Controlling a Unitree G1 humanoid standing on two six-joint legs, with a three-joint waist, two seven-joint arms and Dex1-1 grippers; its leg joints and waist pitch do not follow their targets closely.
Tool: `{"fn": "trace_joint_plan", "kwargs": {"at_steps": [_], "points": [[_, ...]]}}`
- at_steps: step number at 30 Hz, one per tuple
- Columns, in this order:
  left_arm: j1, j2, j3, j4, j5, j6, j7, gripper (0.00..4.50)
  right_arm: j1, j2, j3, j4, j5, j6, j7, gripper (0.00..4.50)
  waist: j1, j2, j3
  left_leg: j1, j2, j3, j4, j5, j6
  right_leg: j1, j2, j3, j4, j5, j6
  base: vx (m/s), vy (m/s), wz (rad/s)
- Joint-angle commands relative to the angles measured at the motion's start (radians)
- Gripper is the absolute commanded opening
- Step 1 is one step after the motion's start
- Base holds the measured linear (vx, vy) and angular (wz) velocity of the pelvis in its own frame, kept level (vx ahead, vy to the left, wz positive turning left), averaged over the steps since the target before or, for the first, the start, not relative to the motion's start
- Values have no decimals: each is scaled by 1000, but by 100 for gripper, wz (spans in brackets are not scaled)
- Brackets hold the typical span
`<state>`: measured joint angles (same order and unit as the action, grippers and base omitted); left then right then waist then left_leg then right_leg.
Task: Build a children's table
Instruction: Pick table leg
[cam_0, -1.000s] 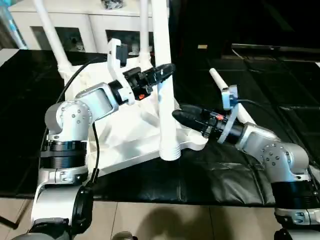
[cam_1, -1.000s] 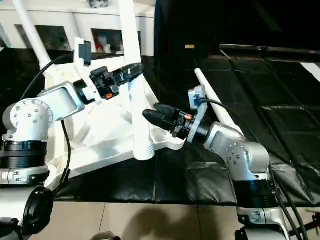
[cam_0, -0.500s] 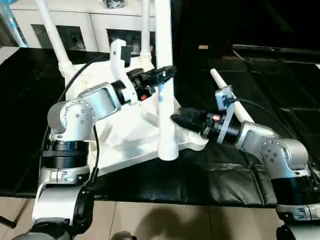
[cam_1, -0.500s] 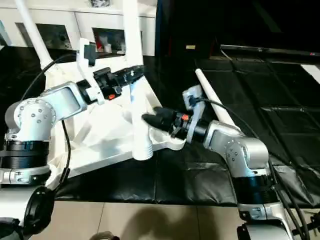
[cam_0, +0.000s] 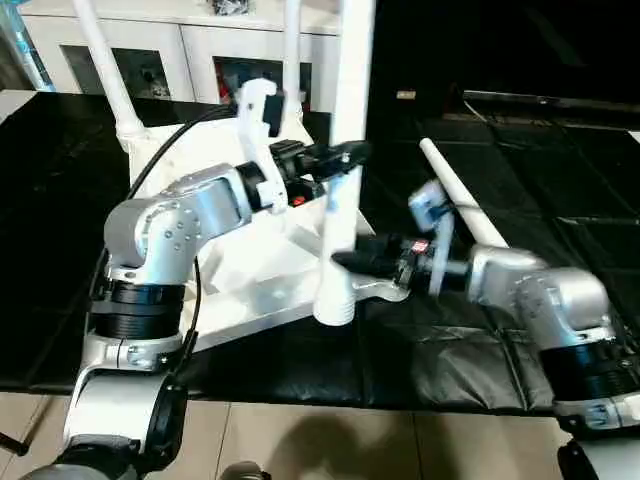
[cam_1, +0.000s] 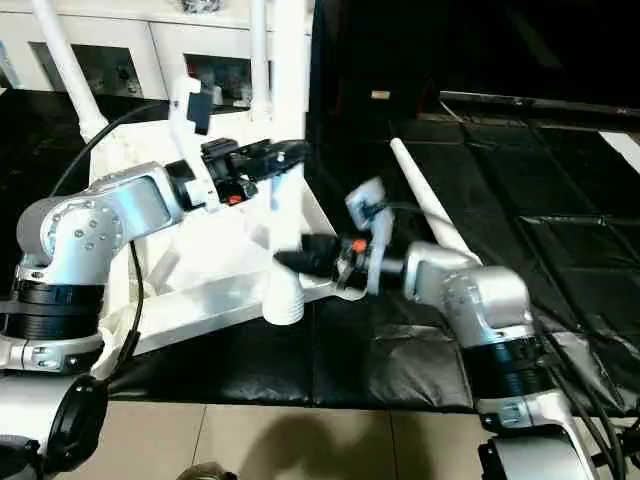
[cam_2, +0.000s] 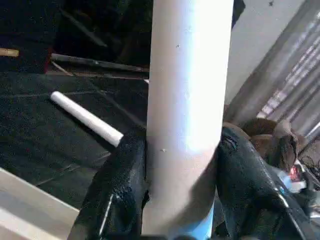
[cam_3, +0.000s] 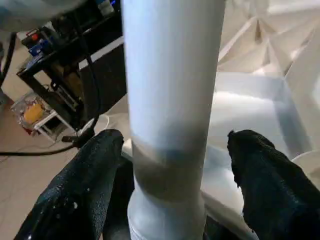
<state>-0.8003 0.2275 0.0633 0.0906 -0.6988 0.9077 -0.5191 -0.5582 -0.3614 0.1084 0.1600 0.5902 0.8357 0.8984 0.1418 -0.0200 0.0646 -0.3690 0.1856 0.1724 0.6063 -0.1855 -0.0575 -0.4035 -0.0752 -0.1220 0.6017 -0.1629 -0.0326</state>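
Centrally, tabletop (cam_0: 255, 285): white plastic, lying upside down with ribbed underside up on a black mat (cam_0: 470, 350); its near right corner sits close to the mat's near edge, beyond which pale floor (cam_0: 330, 445) begins.

Fitted legs: two, one at the far left corner (cam_0: 105, 75) leaning left, one at the far right corner (cam_0: 292, 55) upright; both run out past the top of the head views.

Held leg (cam_0: 340, 180): long axis near vertical, tilted slightly right at the top, wider ribbed end pointing down and hanging just beside the near right corner of the tabletop, at its round socket (cam_0: 385, 290); whether it touches cannot be told.

Loose leg (cam_0: 465, 200): lies flat on the mat to the right, long axis running from far left to near right, passing behind the right forearm.

Left gripper (cam_2: 172, 165): reaches in from the left, fingers (cam_2: 117, 190) clamped on the held leg's mid shaft.

Right gripper (cam_3: 172, 170): comes level from the right at the leg's lower end, fingers (cam_3: 85, 175) spread wide either side of the shaft, gaps visible, not gripping.

Open room: bare mat to the right and far right; a white cabinet (cam_0: 190, 45) bounds the far edge.
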Motion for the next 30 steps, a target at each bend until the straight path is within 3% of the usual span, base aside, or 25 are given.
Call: {"fn": "trace_joint_plan", "kwargs": {"at_steps": [1,7,24,30], "points": [[-34,-2,-16,-28,3,-8,-15,175,-29,1,5,4,-10,0,7,362,-2,-10,-84,6,44,-12,-61,-79,6,66,-84,65,-66,-249,-108,0,0,0],[-48,-14,-16,-30,1,-14,-24,175,-34,9,25,34,-23,0,22,362,-2,-9,-84,6,45,-13,-61,-78,4,66,-84,66,-64,-241,-113,0,0,0],[-50,-24,-26,-41,-8,-2,-52,175,-29,21,29,39,-26,-9,50,212,-2,-7,-85,7,47,-14,-61,-80,4,67,-84,66,-63,-224,-122,0,0,0],[-57,-27,-23,-31,-5,-4,-59,175,-25,21,29,37,-23,-6,58,198,-2,-6,-85,7,46,-14,-61,-80,3,67,-83,66,-63,-228,-119,0,0,0]]}}
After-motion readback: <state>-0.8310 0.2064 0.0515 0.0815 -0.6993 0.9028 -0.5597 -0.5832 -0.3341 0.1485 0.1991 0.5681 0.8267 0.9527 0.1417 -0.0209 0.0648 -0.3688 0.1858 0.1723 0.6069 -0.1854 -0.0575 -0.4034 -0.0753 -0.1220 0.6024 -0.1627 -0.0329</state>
